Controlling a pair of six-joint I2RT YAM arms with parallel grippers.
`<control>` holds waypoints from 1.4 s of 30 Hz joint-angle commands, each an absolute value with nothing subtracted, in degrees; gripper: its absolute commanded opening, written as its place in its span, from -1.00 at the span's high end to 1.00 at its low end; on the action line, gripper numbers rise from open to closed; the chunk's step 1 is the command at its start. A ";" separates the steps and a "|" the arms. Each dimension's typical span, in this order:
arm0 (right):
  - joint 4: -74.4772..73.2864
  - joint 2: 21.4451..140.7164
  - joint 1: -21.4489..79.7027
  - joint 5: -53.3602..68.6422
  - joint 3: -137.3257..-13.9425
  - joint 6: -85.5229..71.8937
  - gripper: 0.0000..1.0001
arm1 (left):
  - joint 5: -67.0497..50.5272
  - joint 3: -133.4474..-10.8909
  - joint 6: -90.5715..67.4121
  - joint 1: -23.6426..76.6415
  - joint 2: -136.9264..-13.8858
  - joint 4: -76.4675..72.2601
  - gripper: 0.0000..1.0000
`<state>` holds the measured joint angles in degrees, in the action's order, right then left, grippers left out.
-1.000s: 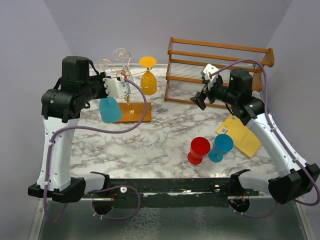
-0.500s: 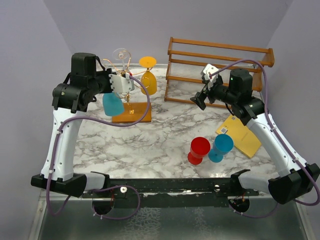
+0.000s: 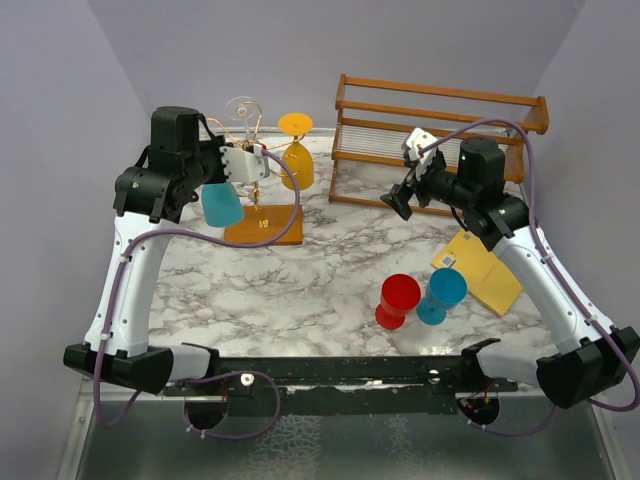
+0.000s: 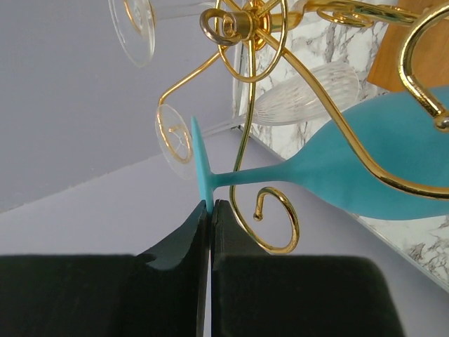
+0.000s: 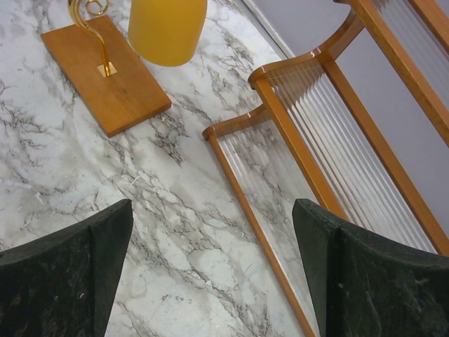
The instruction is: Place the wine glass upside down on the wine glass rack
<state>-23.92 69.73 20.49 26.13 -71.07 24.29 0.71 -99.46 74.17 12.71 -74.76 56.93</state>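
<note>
My left gripper [image 4: 211,205] is shut on the thin foot of a teal wine glass [image 4: 365,158], held upside down with its bowl hanging [image 3: 221,205]. The glass's stem lies against a gold spiral arm of the wine glass rack [image 4: 270,210], whose post [image 3: 256,190] stands on an orange-brown wooden base [image 3: 278,226]. A yellow glass [image 3: 297,160] and a clear glass [image 3: 243,108] hang upside down on the rack. My right gripper [image 3: 402,196] is open and empty above the table; in its wrist view [image 5: 210,274] marble shows between the fingers.
A large brown slatted shelf rack [image 3: 440,140] stands at the back right. A red cup [image 3: 398,298] and a teal goblet [image 3: 440,292] stand front right, beside a yellow pad [image 3: 480,272]. The rack's base [image 5: 105,74] and yellow glass [image 5: 167,28] show in the right wrist view.
My left arm has carried the teal glass toward the back and slightly to the right, into the gold rack's arms. The right arm has not moved.
</note>
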 commanded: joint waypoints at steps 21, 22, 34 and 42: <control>-22.51 69.86 20.28 25.39 -70.31 24.96 -0.90 | 10.66 -99.37 72.62 13.01 -72.35 58.36 0.97; -22.64 69.87 20.29 25.44 -70.31 24.96 -0.90 | 10.43 -99.52 72.51 13.08 -72.27 58.67 0.97; -22.72 70.14 20.27 25.53 -70.40 25.10 -0.90 | 6.62 -100.71 71.02 13.09 -71.63 61.60 0.95; -22.70 70.31 20.26 25.57 -70.24 25.35 -0.90 | 5.22 -101.54 70.27 13.09 -71.81 62.01 0.94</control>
<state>-23.92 69.87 20.49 26.15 -70.85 24.38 7.40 -98.98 71.31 12.88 -73.06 61.84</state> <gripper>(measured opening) 0.952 0.030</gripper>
